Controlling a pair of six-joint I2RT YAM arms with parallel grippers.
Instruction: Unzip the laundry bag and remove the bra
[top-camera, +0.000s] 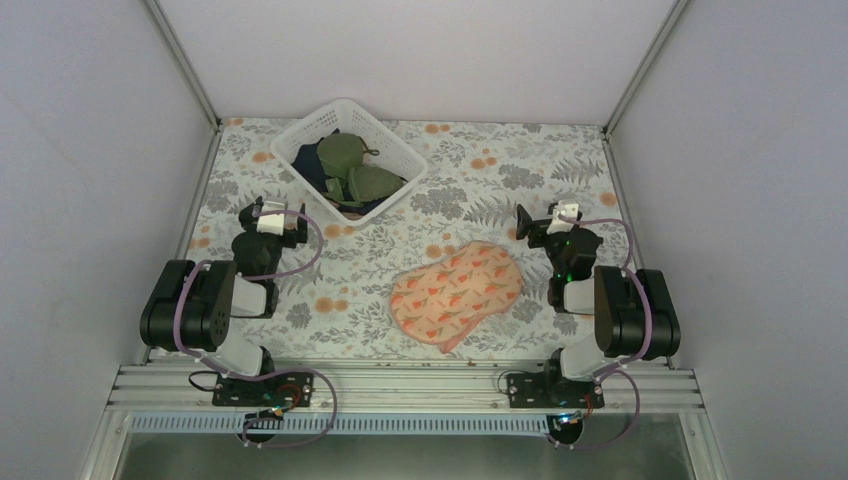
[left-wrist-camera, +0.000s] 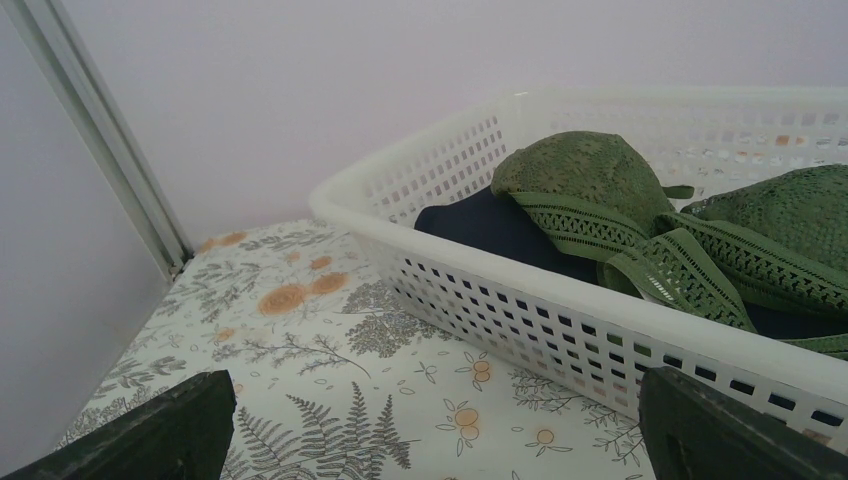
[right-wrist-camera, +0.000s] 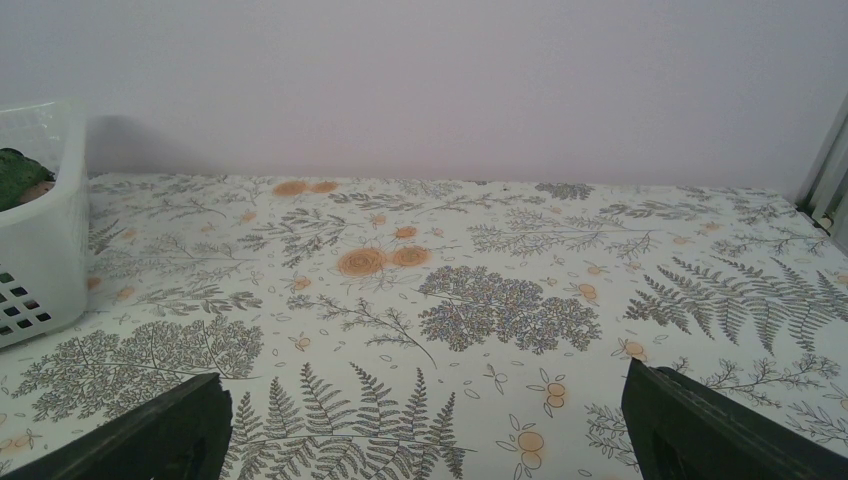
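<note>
The peach-pink laundry bag (top-camera: 456, 293) with orange-red flower print lies closed on the table, front centre-right, just left of my right arm. The peach bra is hidden; none of it shows. My left gripper (top-camera: 270, 215) is open and empty, hovering at the left, near the white basket's front corner; its fingertips (left-wrist-camera: 150, 435) stand wide apart in the left wrist view. My right gripper (top-camera: 548, 222) is open and empty behind the bag's right end, pointing at bare cloth; its fingertips (right-wrist-camera: 700, 430) are wide apart. The bag shows in neither wrist view.
A white plastic lattice basket (top-camera: 300, 135) stands at the back left holding olive-green bras (top-camera: 352, 165) over dark cloth; it fills the right part of the left wrist view (left-wrist-camera: 560, 320) and its corner shows in the right wrist view (right-wrist-camera: 40, 260). White walls enclose the floral tablecloth (top-camera: 480, 180).
</note>
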